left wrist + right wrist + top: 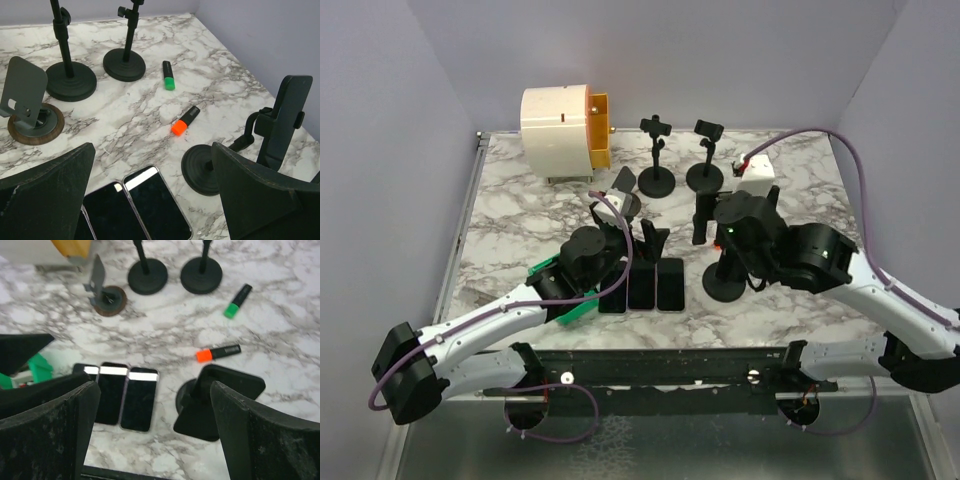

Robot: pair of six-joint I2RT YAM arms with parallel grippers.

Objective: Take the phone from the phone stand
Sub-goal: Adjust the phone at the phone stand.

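- The left claw [153, 147] is hanging spread wide, to the left of the phone stand [725, 285].
- Three phones [156, 206] are lying flat, side by side on the counter [520, 200], just left of the phone stand's base.
- The right claw [155, 385] is gaping wide above the phone stand, gripping nothing.
- An orange marker [185, 121] is lying near the phone stand's far side.

In the left wrist view the phones [152, 207] ran off the bottom edge, the leftmost mostly behind a finger [47, 195] of the left end effector [153, 146]. The two far stands [70, 80] were cut at the upper edge (clamps unseen there), and from above the right arm [810, 255] covered the green marker and all but the tip of the orange one.
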